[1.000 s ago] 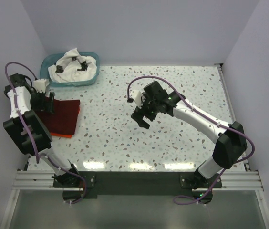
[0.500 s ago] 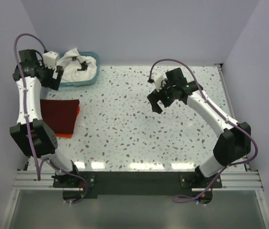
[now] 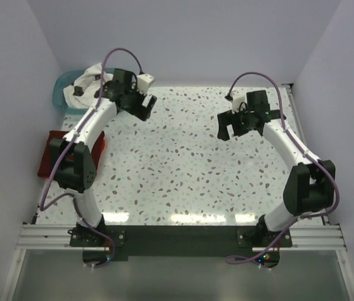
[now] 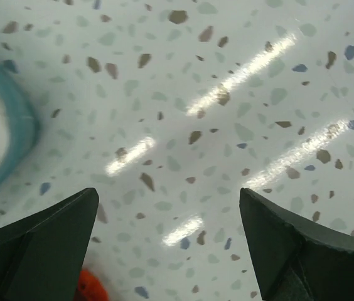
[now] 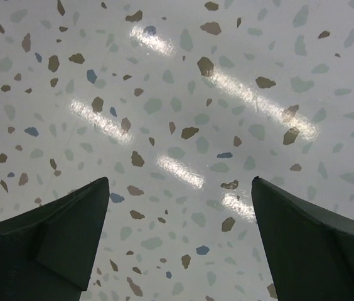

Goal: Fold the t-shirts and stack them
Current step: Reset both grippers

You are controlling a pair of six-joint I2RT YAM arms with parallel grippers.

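Across the top view, the left gripper (image 3: 140,105) hangs over the speckled table (image 3: 183,163) in the upper left of the frame, just right of the teal basket (image 3: 59,88). Its fingers are spread wide and hold nothing. The white t-shirt (image 3: 84,80) sits crumpled in that basket, unfolded. The maroon t-shirt (image 3: 46,157) lies folded at the left edge of the frame, partly hidden under the left arm. The right gripper (image 3: 232,130) is at upper right, well apart from every shirt, also spread wide and empty.

From the left wrist view, the left gripper (image 4: 167,200) has only bare table between its fingers. The basket (image 4: 20,125) curves through the left of the frame with a white blur inside it, and a scrap of the orange-red t-shirt (image 4: 89,285) shows at the bottom left.

From the right wrist view, the right gripper (image 5: 180,185) frames bare table and nothing else.

The white shirt is probably next, and the risks sit around the basket. A reach that comes in low could catch the rim and shove or tip the basket. A pinch on a single bunched layer could lift the shirt as a twisted lump that is hard to spread. The left arm also crosses above the folded shirts, so a low swing could drag them out of shape.
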